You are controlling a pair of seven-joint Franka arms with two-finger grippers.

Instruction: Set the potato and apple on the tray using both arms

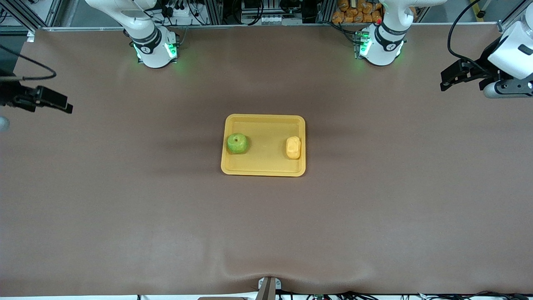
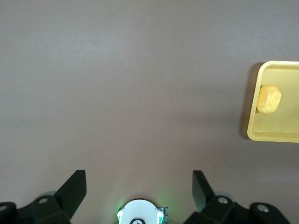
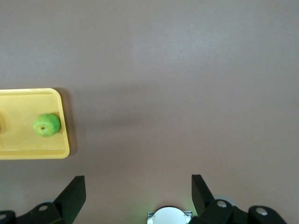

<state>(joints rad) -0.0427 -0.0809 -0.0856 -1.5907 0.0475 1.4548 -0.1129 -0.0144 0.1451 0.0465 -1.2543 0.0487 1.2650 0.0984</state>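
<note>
— Potato (image 1: 293,147) and apple (image 1: 237,143) both sit on the tray (image 1: 263,166), well apart from our left gripper (image 1: 447,81) and right gripper (image 1: 66,107).
— Both stand spread, empty. We judge it finished; we hold clear, jostling nothing.

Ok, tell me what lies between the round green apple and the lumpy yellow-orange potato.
Only bare tray floor lies between apple and potato, per the front view.
</note>
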